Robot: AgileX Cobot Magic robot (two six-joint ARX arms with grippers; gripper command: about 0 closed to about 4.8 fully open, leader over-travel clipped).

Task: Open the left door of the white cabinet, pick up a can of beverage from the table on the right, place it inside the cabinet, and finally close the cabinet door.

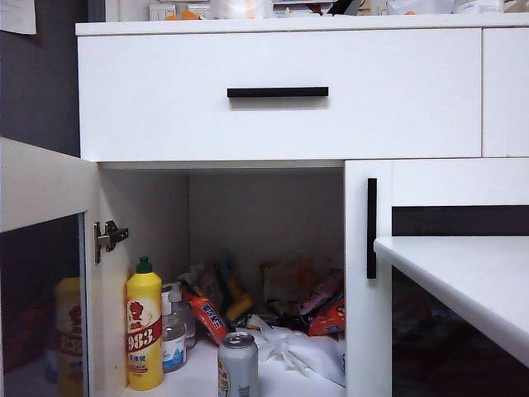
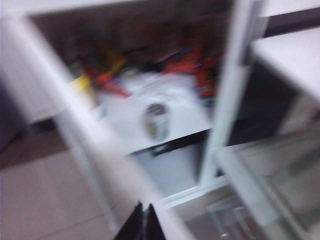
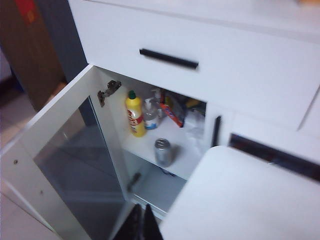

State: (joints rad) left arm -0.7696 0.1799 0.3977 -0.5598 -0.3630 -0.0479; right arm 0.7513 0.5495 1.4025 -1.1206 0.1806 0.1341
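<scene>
left door (image 1: 41, 248) swung wide | can of beverage (image 1: 238, 364) at shelf edge | left gripper (image 2: 144, 225), right gripper (image 3: 140, 222) fingers pressed together

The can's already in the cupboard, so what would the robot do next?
Probably swing the left door shut with the left gripper. The can stands on the cabinet shelf, the door hangs wide open, and both grippers, the right too, are shut, empty and drawn back outside.

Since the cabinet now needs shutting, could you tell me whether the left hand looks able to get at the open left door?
Probably yes. The left hand, shut and empty, hangs just outside the swung-open left door, with nothing visible between them. The can stands on the shelf inside, clear of the door. The view is blurred, so contact is unclear.
</scene>
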